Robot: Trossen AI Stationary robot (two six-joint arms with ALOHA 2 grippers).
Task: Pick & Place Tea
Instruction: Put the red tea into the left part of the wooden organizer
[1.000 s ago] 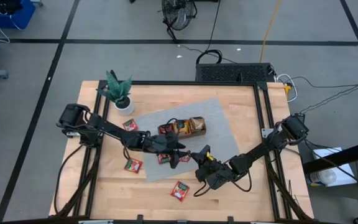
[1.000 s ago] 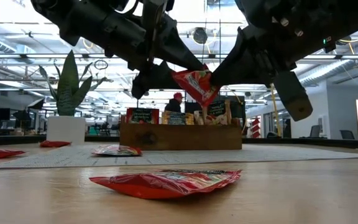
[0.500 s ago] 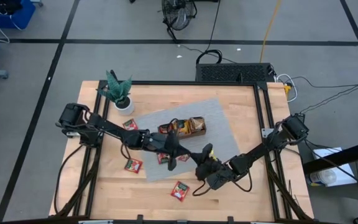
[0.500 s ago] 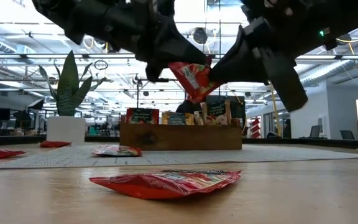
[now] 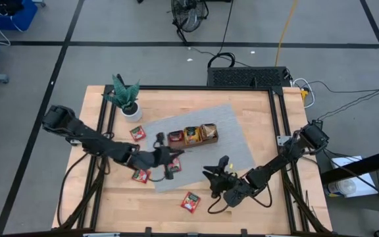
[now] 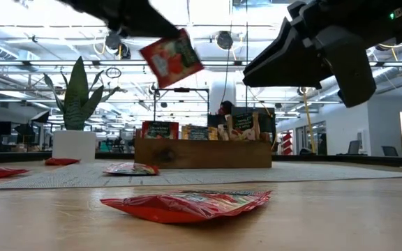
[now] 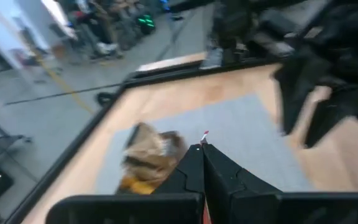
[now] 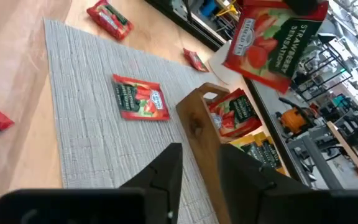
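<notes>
Left tool [image 6: 128, 21] pinching red tea sachet [image 6: 171, 58] aloft, right tool [image 8: 197, 163] spread, apart from it

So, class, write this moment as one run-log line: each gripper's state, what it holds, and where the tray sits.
left gripper: shut on red tea sachet, lifted | right gripper: open, empty | wooden tray: on grey mat
</notes>
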